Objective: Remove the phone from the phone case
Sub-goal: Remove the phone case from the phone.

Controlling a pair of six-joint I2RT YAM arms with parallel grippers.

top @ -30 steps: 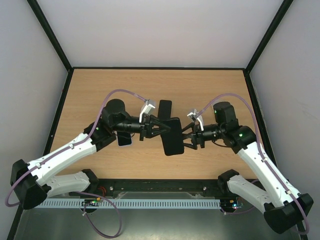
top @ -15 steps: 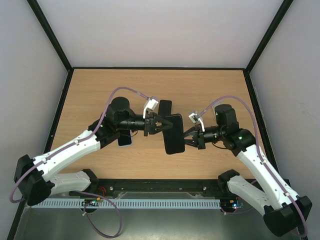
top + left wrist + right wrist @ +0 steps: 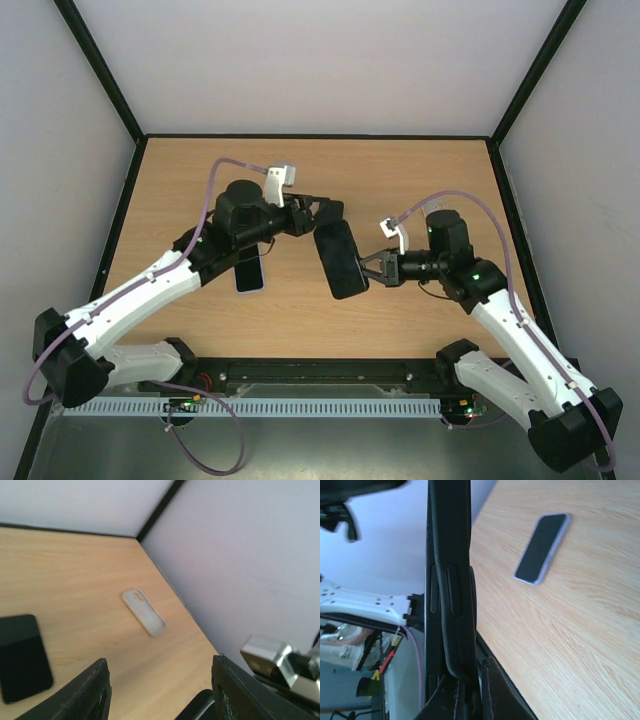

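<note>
Right gripper (image 3: pixel 363 268) is clamped tight across the thickness of the phone (image 3: pixel 338 258), biting one long edge toward its near end. The right wrist view shows the slab edge-on: matte black, rounded at the corners, with two raised side buttons. Its long axis runs from the fingers toward the far side, leaning a little left, and it hangs clear of the table (image 3: pixel 200 170), a smooth, hard-looking pale wood.

About level with it, under the left arm (image 3: pixel 150 290), a dark phone with a pale edge (image 3: pixel 542 547) lies flat. Just past the held slab's far end, the left gripper (image 3: pixel 159 660) stands wide apart with nothing between its fingers, near a spare black phone (image 3: pixel 22 657), glossy and flat.

Farthest off, close to the right wall (image 3: pixel 240 570), lies a spare phone case (image 3: pixel 144 612). It is a pale, soft-looking shell with a thin rim, seemingly empty, though small here and hidden in the overhead view.

The held phone looks still in its black case. Setting it down would fall to the gripper that holds it, with bare wood well below its fingers.
</note>
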